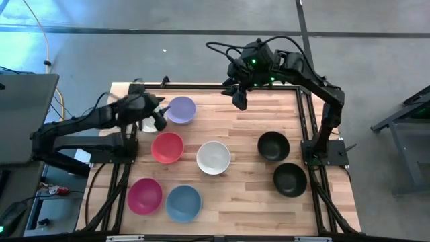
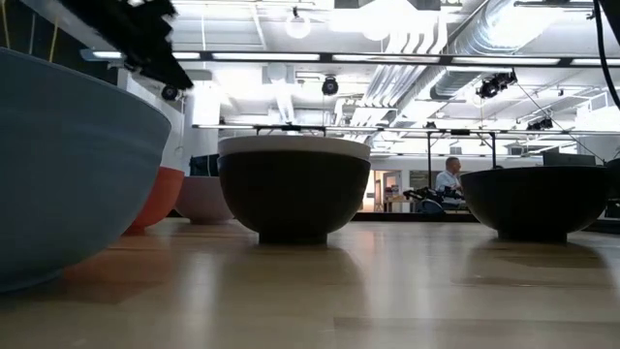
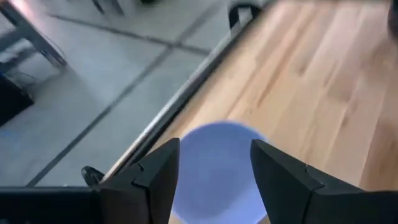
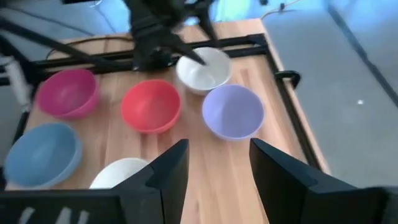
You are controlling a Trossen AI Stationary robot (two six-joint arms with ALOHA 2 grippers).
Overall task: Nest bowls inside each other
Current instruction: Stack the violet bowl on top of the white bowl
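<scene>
Eight bowls show on the wooden table. A lavender bowl (image 1: 181, 109) (image 3: 214, 171) (image 4: 233, 112) stands near the far edge. A white bowl (image 4: 202, 70) sits beside it, mostly under my left arm in the high view. Red (image 1: 167, 147), white (image 1: 213, 157), magenta pink (image 1: 145, 195) and light blue (image 1: 183, 202) bowls stand nearer. Two black bowls (image 1: 273, 146) (image 1: 289, 179) stand to the right. My left gripper (image 1: 159, 115) (image 3: 214, 149) is open, above the table just left of the lavender bowl. My right gripper (image 1: 240, 101) (image 4: 217, 152) is open and raised near the far edge.
A black metal frame runs along the table's far edge (image 1: 201, 86) and sides. Bare wood (image 1: 228, 124) lies between the lavender bowl and the black bowls. In the low view the light blue bowl (image 2: 68, 174) fills the left. A person (image 2: 449, 179) sits far off in the room.
</scene>
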